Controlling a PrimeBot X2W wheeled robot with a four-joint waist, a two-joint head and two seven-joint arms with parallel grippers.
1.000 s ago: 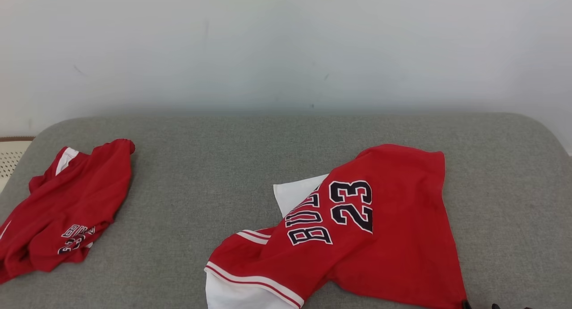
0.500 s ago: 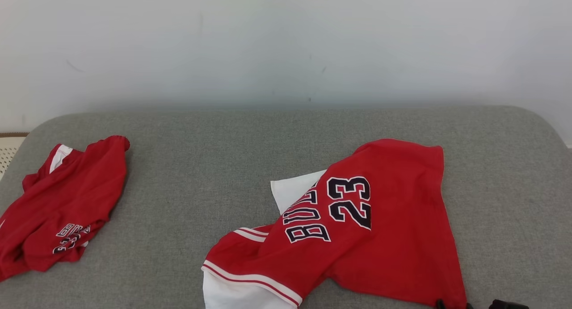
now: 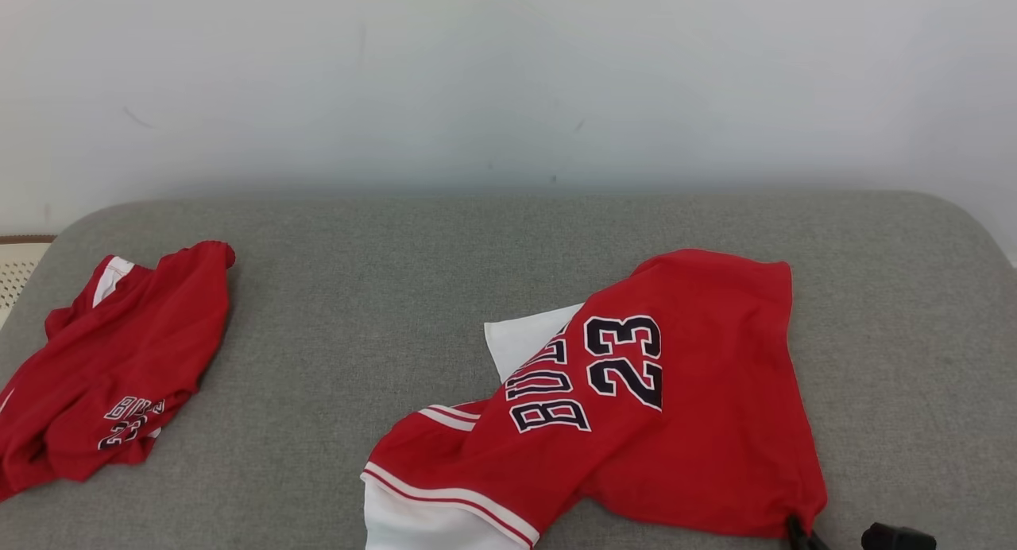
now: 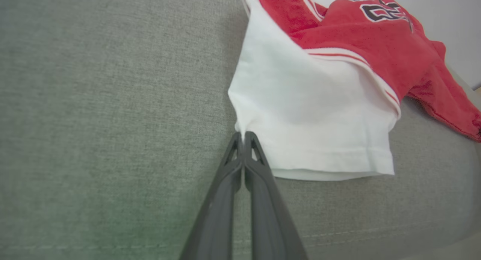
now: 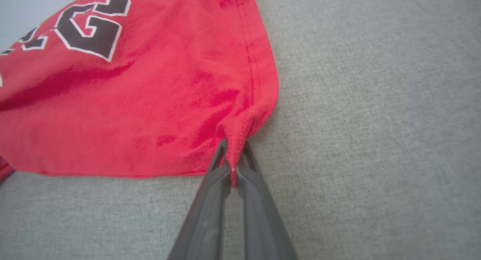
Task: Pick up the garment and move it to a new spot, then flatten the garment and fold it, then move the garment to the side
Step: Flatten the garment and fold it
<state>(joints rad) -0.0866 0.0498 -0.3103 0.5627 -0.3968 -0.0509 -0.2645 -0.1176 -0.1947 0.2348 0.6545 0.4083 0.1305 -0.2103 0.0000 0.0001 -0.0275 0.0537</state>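
So the red garment (image 3: 675,407) is being held at two spots right now. A corner of its red hem is being clamped between the closed fingers of the right end effector (image 5: 233,156). The fabric is being bunched into a little peak right at the tips. The rest of the red cloth is being spread out ahead of it and off to the left in its own view, with the "23" print (image 5: 88,25) lying farther out that way.

The left end effector (image 4: 244,138) is being kept closed too, and the edge of the white sleeve (image 4: 312,113) is being pinched at its very tips. The sleeve is lying just ahead and to the right of it, with the red body beyond that. Everything is being carried by the grey cushion (image 3: 477,256).

Compared with half a second ago, the hem corner is being drawn up a bit in the head view. It was lying flat near the bottom edge, and now it's being gathered into a pucker above the dark fingers, which are being shown a touch higher. A second red garment (image 3: 111,367) is being left well away from both end effectors, unchanged.
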